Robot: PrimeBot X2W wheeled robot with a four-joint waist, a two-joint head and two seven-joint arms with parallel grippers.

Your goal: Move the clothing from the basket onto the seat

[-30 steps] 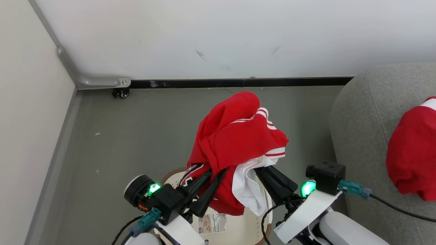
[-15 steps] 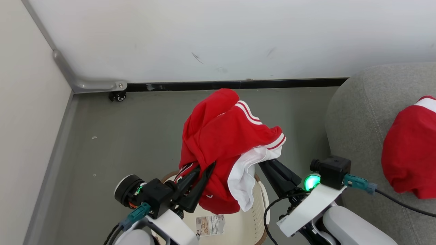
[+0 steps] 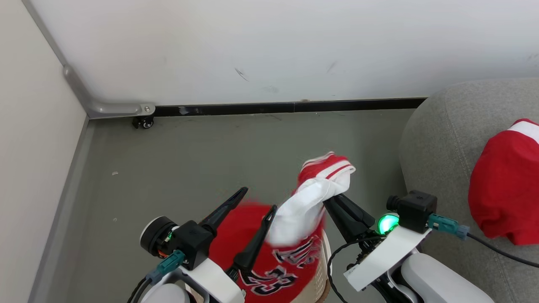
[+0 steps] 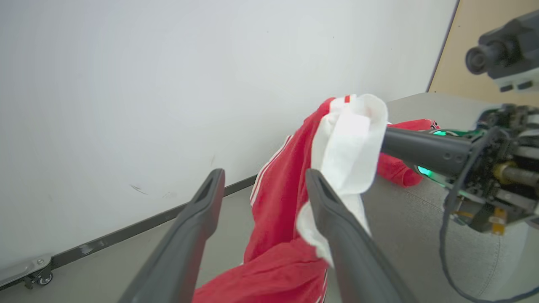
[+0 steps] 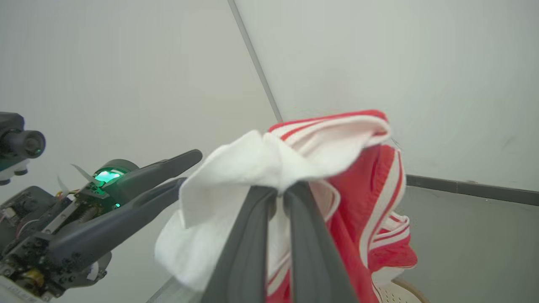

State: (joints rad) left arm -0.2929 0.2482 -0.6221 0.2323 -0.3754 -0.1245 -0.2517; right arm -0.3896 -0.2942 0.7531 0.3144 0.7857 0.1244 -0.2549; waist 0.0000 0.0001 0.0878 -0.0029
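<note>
A red jersey of the clothing (image 3: pixel 269 252), with white trim and black-and-white lettering, hangs from my right gripper (image 3: pixel 332 198). That gripper is shut on its white-edged end (image 5: pixel 294 155), its jaws pressed together (image 5: pixel 280 193). The bulk of the jersey droops over the cream basket (image 3: pixel 325 269) below. My left gripper (image 3: pixel 260 201) stands open just left of the cloth, its fingers (image 4: pixel 210 189) spread with nothing between them. Another red garment (image 3: pixel 505 189) lies on the grey seat (image 3: pixel 438 143) at the right.
A white wall with a black skirting strip (image 3: pixel 286 107) runs along the far side of the grey floor (image 3: pixel 189 160). A metal rail with a small caster (image 3: pixel 141 120) sits in the left corner. The seat's rounded edge stands close beside my right arm.
My left gripper has opened and let go of the jersey. The red bulk has dropped from a raised bundle to hang from the right gripper over the basket.
</note>
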